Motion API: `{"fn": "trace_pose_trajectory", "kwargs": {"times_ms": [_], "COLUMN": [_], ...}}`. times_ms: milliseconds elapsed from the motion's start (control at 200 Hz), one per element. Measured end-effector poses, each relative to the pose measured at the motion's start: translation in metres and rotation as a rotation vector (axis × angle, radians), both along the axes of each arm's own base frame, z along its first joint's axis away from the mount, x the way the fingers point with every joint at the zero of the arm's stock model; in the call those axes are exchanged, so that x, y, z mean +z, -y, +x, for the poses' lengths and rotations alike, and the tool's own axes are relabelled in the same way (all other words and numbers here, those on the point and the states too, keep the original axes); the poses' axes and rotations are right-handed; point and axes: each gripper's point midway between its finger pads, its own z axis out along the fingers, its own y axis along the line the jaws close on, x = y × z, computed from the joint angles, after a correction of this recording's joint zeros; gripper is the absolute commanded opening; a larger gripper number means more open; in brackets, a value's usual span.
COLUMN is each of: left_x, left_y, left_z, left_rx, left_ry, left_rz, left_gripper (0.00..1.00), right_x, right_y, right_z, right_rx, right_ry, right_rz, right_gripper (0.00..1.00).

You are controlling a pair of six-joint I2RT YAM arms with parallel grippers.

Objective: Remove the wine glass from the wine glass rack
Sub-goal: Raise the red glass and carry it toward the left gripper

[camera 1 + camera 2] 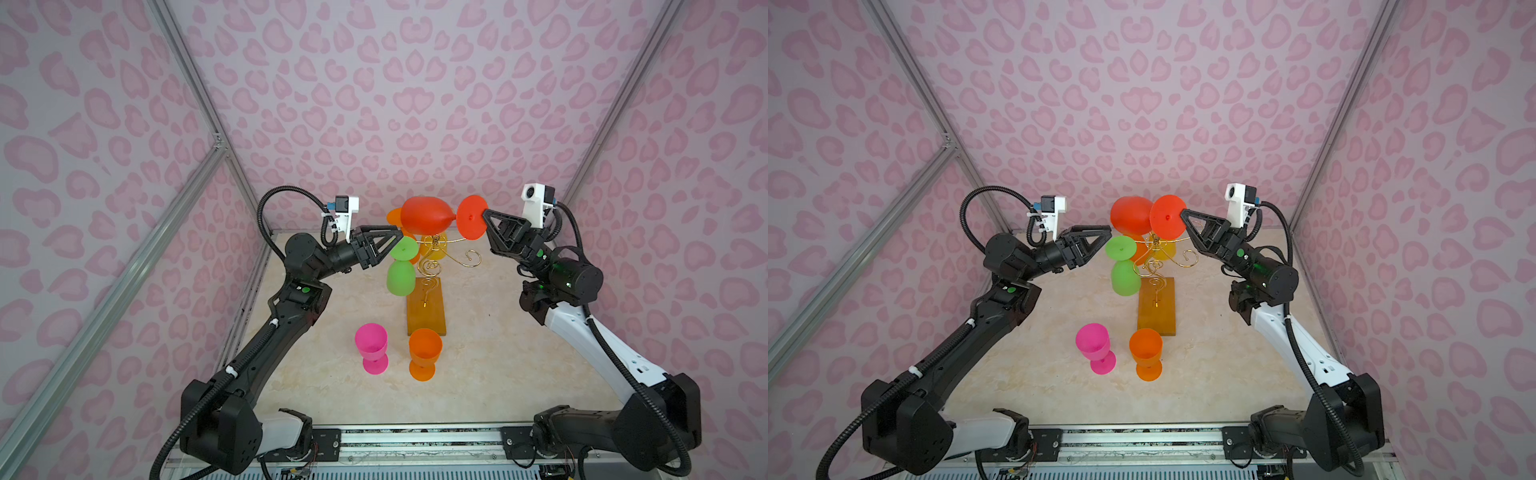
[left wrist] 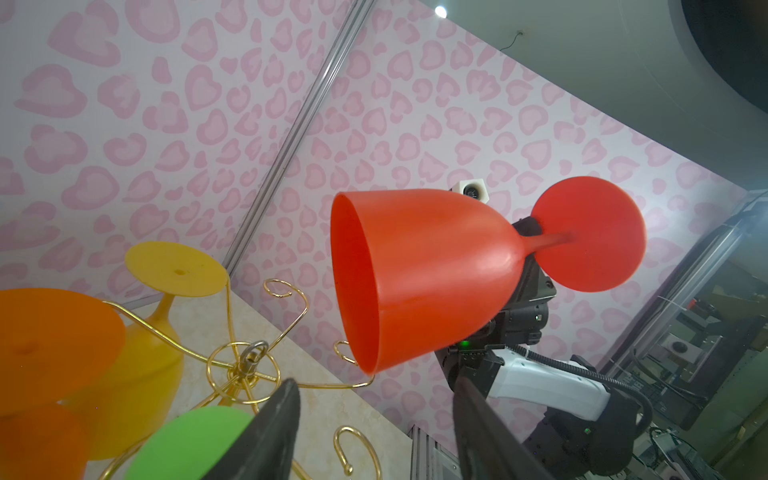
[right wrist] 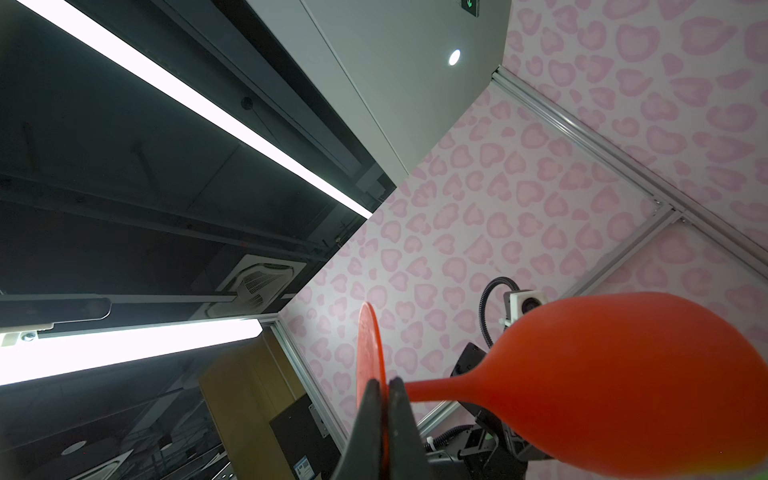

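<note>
Wine glass (image 1: pixel 424 220), one gripped, three on rack (image 1: pixel 426 316), two on table (image 1: pixel 498 353)

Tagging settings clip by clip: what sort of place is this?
Probably a robot test cell inside a lab or office: pink heart-print panels on aluminium framing wall in a marble-look tabletop, and the right wrist view shows strip ceiling lights beyond.

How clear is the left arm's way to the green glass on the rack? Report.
Yes, probably clear: the open left tool sits beside the green glass, nothing between; the red glass is held higher.
</note>
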Motion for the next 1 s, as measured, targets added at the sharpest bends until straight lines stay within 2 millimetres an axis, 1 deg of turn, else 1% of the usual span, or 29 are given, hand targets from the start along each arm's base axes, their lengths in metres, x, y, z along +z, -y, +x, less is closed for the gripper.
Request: {"fn": "trace_pose_trajectory", "kwargs": {"times_ms": [195, 405, 625, 855, 1000], "left_x": [0.006, 0.004, 0.004, 0.001, 0.006], "left_y": [0.001, 0.003, 0.002, 0.002, 0.0], "left_z": [-0.004, -0.006, -0.008, -0.009, -0.014], "left_rx": [-0.023, -0.043, -0.053, -0.054, -0.054], "left_ry": [0.038, 0.047, 0.056, 0.046, 0.061], "left_rz": [-0.02, -0.031, -0.042, -0.043, -0.048], "left_gripper": [0.61, 0.59, 0.53, 0.44, 0.38], "right_x": [-0.007, -0.019, -0.019, -0.023, -0.023], "right_y": [-0.007, -0.017, -0.019, -0.02, -0.017], "right_z": [0.006, 0.019, 0.025, 0.039, 0.047], "right_rx": [0.035, 0.077, 0.095, 0.114, 0.123], "right_ry": [-0.014, -0.059, -0.075, -0.136, -0.162], "right_rz": [0.02, 0.037, 0.057, 0.088, 0.111], "right_gripper": [0.0, 0.0, 0.0, 0.0, 0.0]}}
